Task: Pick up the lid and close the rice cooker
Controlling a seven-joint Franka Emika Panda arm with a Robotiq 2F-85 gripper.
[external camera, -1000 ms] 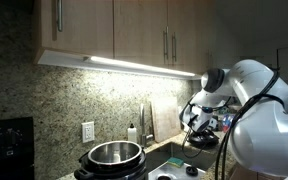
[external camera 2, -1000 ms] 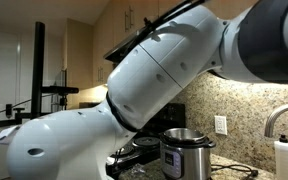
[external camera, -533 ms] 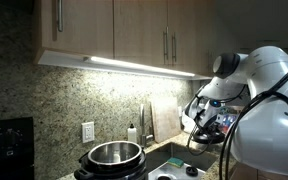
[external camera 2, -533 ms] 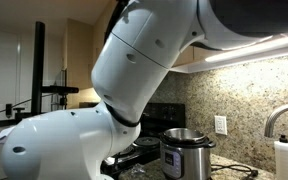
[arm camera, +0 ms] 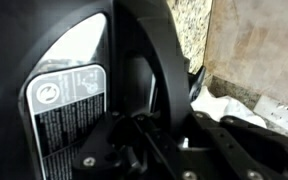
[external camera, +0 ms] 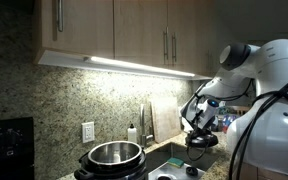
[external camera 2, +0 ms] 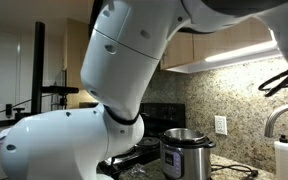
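Observation:
The rice cooker (external camera: 112,158) stands open on the counter, steel outside with a shiny steel inner pot; it also shows in an exterior view (external camera 2: 184,152). My gripper (external camera: 201,127) hangs above the sink area, well off to the side of the cooker. In the wrist view the black lid (arm camera: 79,55), with a white label on it, fills the left and middle of the picture. Its dark curved rim runs down between my gripper's fingers (arm camera: 174,145), which look shut on it. A dark shape at the edge of an exterior view (external camera 2: 284,80) is the arm's black cables.
A faucet (external camera: 144,120) and soap bottle (external camera: 132,133) stand by the granite backsplash near the sink. Wall cabinets (external camera: 124,35) hang overhead. A black stove (external camera: 9,140) sits beyond the cooker. A white cloth (arm camera: 229,108) lies below the gripper. The arm's white body (external camera 2: 114,100) blocks much of one view.
The arm's upper links have shifted a good way, still reaching in front of the cabinets in one exterior view. The gripper with the lid has stayed near the sink. The cooker has not moved.

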